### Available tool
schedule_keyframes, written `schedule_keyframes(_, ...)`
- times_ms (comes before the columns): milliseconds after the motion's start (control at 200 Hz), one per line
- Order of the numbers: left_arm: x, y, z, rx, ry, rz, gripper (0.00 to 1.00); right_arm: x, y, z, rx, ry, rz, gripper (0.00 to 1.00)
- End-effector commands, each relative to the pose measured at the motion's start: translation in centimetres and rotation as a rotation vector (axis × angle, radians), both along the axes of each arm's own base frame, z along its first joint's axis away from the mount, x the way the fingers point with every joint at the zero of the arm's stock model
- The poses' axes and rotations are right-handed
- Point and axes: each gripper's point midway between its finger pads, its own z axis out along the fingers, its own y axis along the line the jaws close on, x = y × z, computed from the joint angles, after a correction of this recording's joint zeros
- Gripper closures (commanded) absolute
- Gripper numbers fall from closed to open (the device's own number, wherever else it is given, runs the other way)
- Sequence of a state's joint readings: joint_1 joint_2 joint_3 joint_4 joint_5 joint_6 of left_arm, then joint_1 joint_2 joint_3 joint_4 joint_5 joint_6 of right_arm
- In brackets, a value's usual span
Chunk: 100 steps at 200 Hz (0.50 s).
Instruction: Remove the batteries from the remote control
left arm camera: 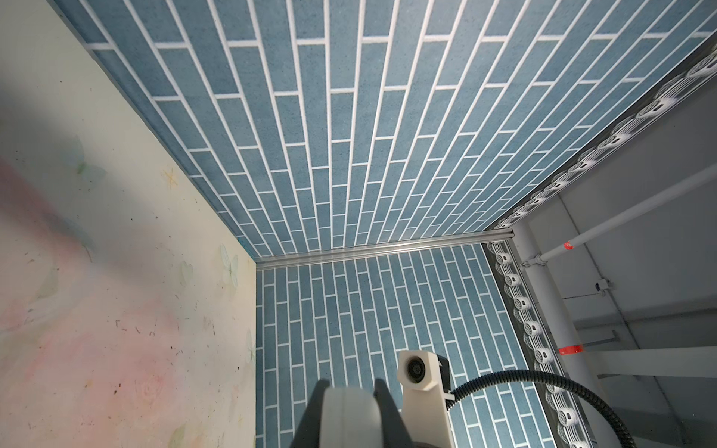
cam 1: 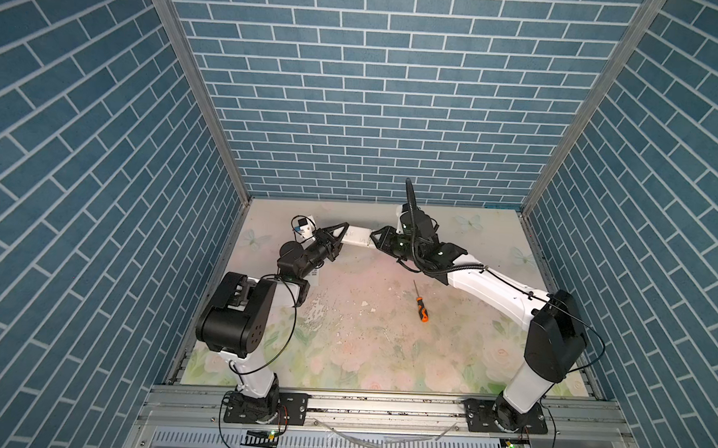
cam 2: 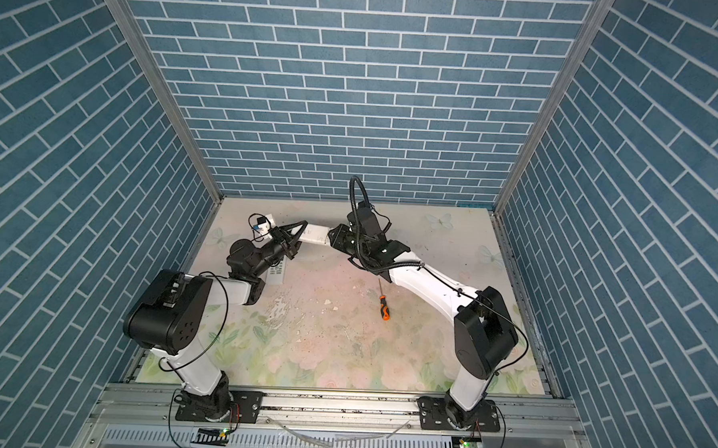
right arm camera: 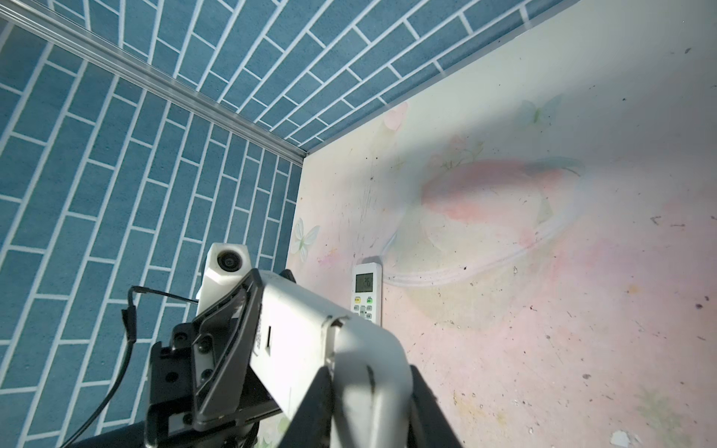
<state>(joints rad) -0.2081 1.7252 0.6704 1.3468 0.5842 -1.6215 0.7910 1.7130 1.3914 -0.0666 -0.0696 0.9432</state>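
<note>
The white rectangular plastic remote control [cam 1: 357,237] is suspended above the floral-printed counter [cam 1: 364,350], at the 12 o'clock side of the counter centre in both top views, with one arm at each end. The left gripper [cam 1: 343,234] is closed on the remote control's 9 o'clock end. In the left wrist view the black fingers [left arm camera: 316,415] press against both faces of the rounded end. The right gripper [cam 1: 373,239] is partly open around the 3 o'clock end, and in the right wrist view its fingers [right arm camera: 426,407] are on both sides of the casing [right arm camera: 310,326]. The batteries cannot be made out in any view. A second white remote control [right arm camera: 366,293], display side up, lies flat on the counter at about 10 o'clock, partly under the left arm [cam 2: 243,261]. A screwdriver [cam 1: 421,307] with an orange-and-black handle lies flat just to the 3 o'clock side of the counter centre, tip toward 12 o'clock, well apart from both grippers.
</note>
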Motion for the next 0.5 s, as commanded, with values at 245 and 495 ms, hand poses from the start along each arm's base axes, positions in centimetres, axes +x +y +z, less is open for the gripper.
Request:
schedule_keyframes(245, -1.03, -0.1, 3.07, -0.024, -0.096, -0.021, 1.0, -0.93, -1.1, -0.61, -0.035, 0.004, 0.007, 0.64)
schedule_keyframes(495, -0.96, -0.16, 2.84, -0.021, -0.092, -0.024, 1.0, -1.09, -1.54, -0.47, -0.039, 0.0, -0.003, 0.63)
